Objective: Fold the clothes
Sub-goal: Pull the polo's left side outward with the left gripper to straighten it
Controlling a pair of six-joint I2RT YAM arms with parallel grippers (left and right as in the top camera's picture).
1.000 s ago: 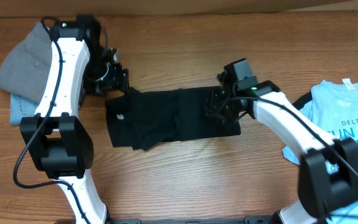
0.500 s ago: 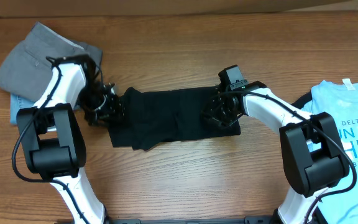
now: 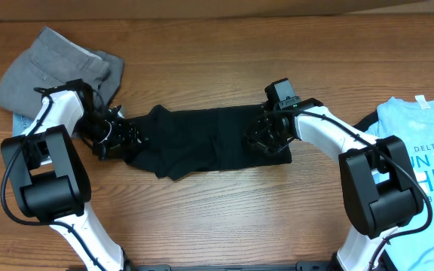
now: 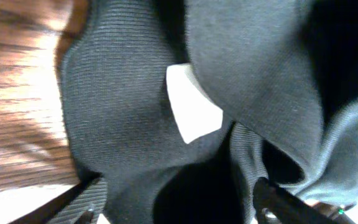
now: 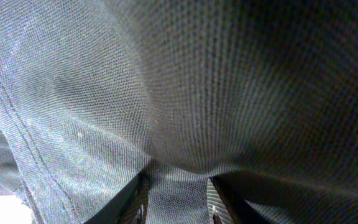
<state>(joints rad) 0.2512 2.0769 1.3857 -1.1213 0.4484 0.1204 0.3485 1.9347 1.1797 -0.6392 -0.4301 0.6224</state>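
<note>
Black T-shirt (image 3: 202, 143), where is it?
It is in the middle of the table (image 3: 224, 226), drawn out in a long dark band from left to right, and rumpled at its left end.

And the left gripper (image 3: 123, 138)?
It is at that rumpled left end. Its fingers (image 4: 86, 199) stand wide apart, with loose cloth and a white label (image 4: 191, 106) between them, and nothing is pinched.

The right gripper (image 3: 262, 139)?
It is on the shirt's right end, its jaws part open on the black fabric, which lies loose between them.

Anything else on the table?
A grey garment (image 3: 51, 64) lies at the far left corner, and a light blue T-shirt (image 3: 420, 143) with printed letters lies at the right edge. Both are well apart from the black one.
</note>
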